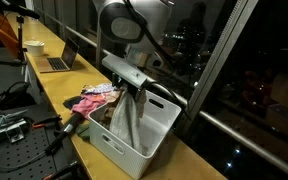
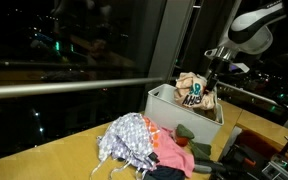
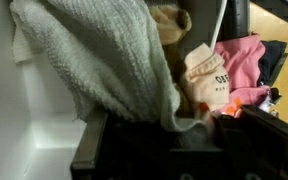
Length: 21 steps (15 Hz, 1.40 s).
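My gripper [image 1: 134,88] is shut on a grey knitted cloth [image 1: 130,115] that hangs down into a white basket [image 1: 149,150] on a wooden counter. In the wrist view the cloth [image 3: 94,50] drapes from the jaws [image 3: 184,122] beside the basket's white wall [image 3: 24,120]. In an exterior view the gripper [image 2: 213,68] hovers over the basket [image 2: 164,104], with bunched cloth [image 2: 194,90] under it. A beige printed garment [image 3: 206,75] and a pink one [image 3: 239,55] lie beyond the cloth.
A pile of clothes [image 1: 94,98] lies on the counter beside the basket, also in an exterior view [image 2: 132,140]. A laptop [image 1: 60,60] and a cup [image 1: 34,46] stand farther along. A dark window [image 1: 234,70] runs behind. A black tool [image 1: 70,128] lies at the counter's edge.
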Each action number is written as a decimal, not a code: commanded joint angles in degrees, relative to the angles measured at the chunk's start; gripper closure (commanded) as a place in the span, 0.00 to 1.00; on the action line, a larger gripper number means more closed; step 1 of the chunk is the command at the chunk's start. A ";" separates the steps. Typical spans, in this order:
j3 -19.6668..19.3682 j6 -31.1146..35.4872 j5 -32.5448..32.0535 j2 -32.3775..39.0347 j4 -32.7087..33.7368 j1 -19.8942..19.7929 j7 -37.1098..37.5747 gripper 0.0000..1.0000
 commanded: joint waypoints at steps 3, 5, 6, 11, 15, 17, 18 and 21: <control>-0.15 2.36 -2.15 1.19 1.81 -0.48 -0.99 0.68; 0.18 2.41 -2.86 0.70 1.73 -0.23 -0.96 0.54; 0.43 2.49 -3.18 0.16 1.40 -0.01 -1.04 0.45; 2.48 2.80 -3.10 -2.97 -0.71 2.13 -2.06 0.10; 5.08 2.05 -0.22 -6.42 -4.61 4.75 -3.53 0.00; 6.96 2.22 1.74 -8.98 -8.85 6.75 -6.43 0.00; 7.77 1.86 2.82 -10.34 -10.53 7.73 -8.52 0.00; 9.64 1.20 4.83 -14.88 -16.06 11.36 -14.86 0.00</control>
